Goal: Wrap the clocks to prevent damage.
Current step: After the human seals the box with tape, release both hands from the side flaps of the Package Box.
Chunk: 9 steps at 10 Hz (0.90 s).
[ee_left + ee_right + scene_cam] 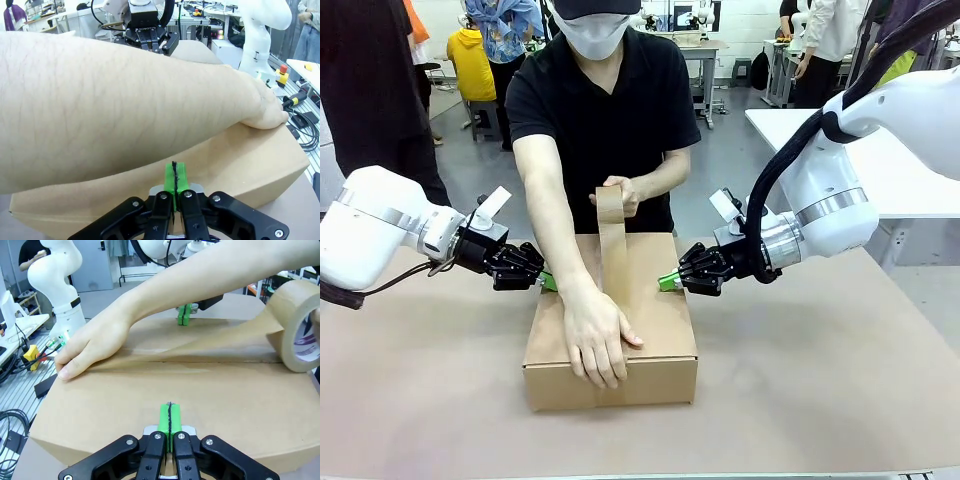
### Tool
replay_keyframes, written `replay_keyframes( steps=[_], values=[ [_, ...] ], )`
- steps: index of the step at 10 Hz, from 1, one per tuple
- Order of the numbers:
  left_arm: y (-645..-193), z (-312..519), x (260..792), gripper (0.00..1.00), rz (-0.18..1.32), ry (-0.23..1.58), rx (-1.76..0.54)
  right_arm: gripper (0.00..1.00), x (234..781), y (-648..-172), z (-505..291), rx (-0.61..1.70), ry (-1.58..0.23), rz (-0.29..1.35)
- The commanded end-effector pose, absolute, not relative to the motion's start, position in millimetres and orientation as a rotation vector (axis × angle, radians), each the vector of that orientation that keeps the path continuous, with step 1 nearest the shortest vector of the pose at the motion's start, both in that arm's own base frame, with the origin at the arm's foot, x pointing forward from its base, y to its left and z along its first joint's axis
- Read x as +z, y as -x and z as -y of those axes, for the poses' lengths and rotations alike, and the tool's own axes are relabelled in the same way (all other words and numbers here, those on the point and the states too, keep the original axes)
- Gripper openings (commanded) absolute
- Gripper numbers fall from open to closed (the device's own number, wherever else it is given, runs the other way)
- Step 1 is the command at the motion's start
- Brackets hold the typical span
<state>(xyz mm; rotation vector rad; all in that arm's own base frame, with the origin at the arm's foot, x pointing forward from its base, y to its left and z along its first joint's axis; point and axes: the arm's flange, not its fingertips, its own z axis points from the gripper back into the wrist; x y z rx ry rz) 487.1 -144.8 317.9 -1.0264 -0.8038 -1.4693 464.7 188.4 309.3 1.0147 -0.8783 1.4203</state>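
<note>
A closed cardboard box (655, 335) lies on the table between my grippers; the clocks are hidden. The person's one hand (595, 340) presses a strip of brown tape (613, 255) along the top seam. Their other hand holds the tape roll (611, 200) above the far edge. My left gripper (548, 281) is shut, its green tips resting on the box's left top edge (250, 160). On the opposite edge (225, 405), my right gripper (667, 283) is likewise shut. The person's forearm (125, 100) crosses just beyond my left gripper (174, 175). The roll (300, 325) is beyond my right gripper (170, 415).
The brown table (820, 400) has bare room in front of the box and to both sides. A white table (890, 170) stands behind on the right. Cables and an emergency-stop button (282, 75) lie off the table's side. People stand farther back.
</note>
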Motion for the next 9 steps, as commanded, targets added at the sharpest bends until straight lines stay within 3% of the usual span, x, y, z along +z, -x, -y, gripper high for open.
replay_keyframes(
  steps=[1,9],
  values=[
    [-487.3,145.5,317.3,0.0,0.803,1.022,-1.469,0.01,307.4,-464.3,-189.2,1.406,-1.008,0.883],
    [-487.3,145.5,317.3,0.0,0.803,1.022,-1.469,0.01,307.4,-464.3,-189.2,1.406,-1.008,0.883]
  ],
)
